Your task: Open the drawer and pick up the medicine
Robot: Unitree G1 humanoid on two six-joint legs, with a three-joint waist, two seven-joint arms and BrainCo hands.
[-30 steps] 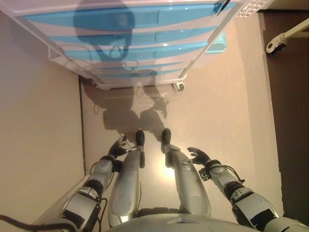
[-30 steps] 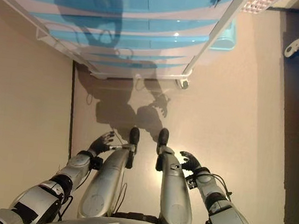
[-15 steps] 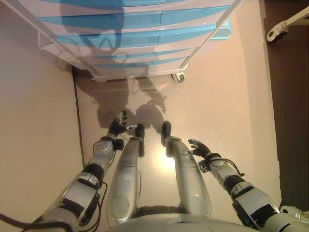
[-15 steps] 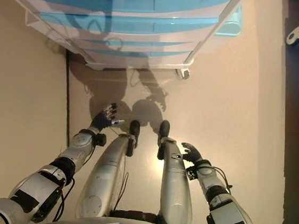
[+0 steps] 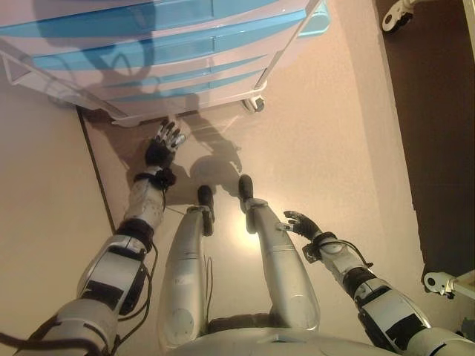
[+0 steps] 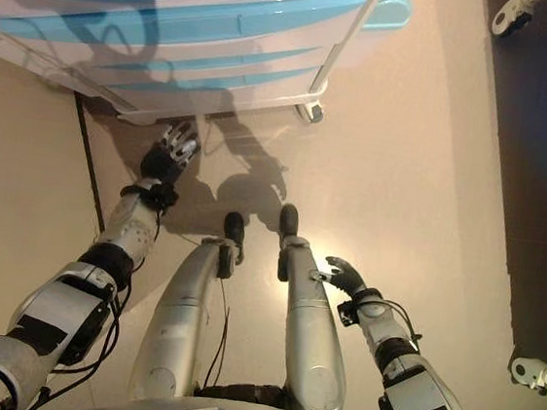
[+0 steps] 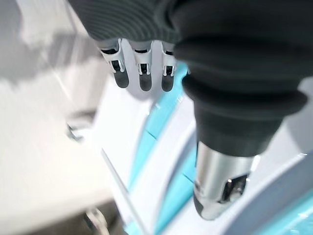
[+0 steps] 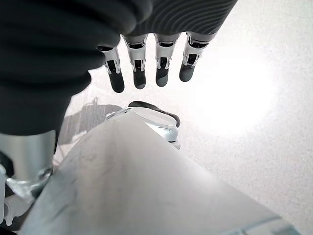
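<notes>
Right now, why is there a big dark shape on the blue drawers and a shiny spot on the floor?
Left eye view: a shadow falls across the drawers and onto the floor near the left hand; glare brightens the floor by the right hand. Left wrist view: the drawers look blurred behind the hand. Right wrist view: strong glare on the floor.

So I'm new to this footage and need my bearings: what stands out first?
The white drawer unit with blue drawer fronts, all closed, fills the top of the head views. The left robot hand reaches up near its lowest drawers, fingers straight and empty. The right robot hand hangs low by the robot's side.
</notes>
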